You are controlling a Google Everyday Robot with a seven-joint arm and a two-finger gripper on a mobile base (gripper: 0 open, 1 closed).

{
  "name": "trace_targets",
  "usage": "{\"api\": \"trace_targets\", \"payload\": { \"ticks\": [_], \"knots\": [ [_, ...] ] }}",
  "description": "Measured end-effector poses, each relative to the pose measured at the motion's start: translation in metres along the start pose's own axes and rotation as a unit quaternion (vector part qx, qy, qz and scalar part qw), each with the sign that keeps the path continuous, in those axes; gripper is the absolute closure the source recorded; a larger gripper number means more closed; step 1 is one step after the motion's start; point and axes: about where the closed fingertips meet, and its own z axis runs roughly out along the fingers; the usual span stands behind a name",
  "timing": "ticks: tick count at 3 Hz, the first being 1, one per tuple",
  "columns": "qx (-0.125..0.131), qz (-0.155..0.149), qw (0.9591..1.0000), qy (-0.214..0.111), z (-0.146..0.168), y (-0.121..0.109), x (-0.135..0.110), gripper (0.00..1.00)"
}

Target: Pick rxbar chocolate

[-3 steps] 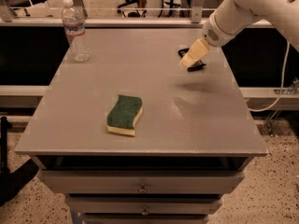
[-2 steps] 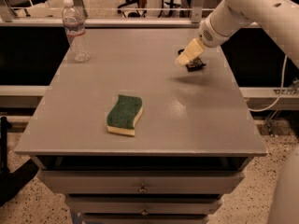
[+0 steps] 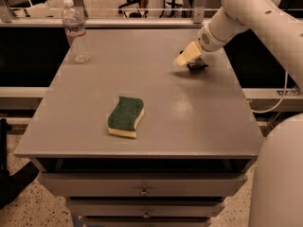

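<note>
Nearest the front edge of table (image 3: 199, 122): 1 sponge (image 3: 125, 117), not wanted. Farther back, right: my gripper (image 3: 186, 59) low, just beside rxbar chocolate (image 3: 197, 66); clenched or released, I cannot tell. Step, I judge: grasp approach. Next: straddle bar, clamp, lift.

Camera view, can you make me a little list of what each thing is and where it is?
table: grey, with drawers underneath
rxbar chocolate: dark, far right side, partly hidden by the gripper
gripper: low over the rxbar chocolate
sponge: green and yellow, flat, near the front middle
water bottle: upright, far left corner
</note>
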Motion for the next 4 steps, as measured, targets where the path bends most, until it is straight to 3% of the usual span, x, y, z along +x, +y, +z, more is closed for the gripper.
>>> {"api": "trace_targets", "payload": {
  "ticks": [2,4],
  "knots": [
    [-0.009,0.025,0.9996,0.013,0.0204,0.0023,0.0092,0.47],
    [-0.009,0.025,0.9996,0.013,0.0116,0.0018,0.0034,0.93]
  ]
}}
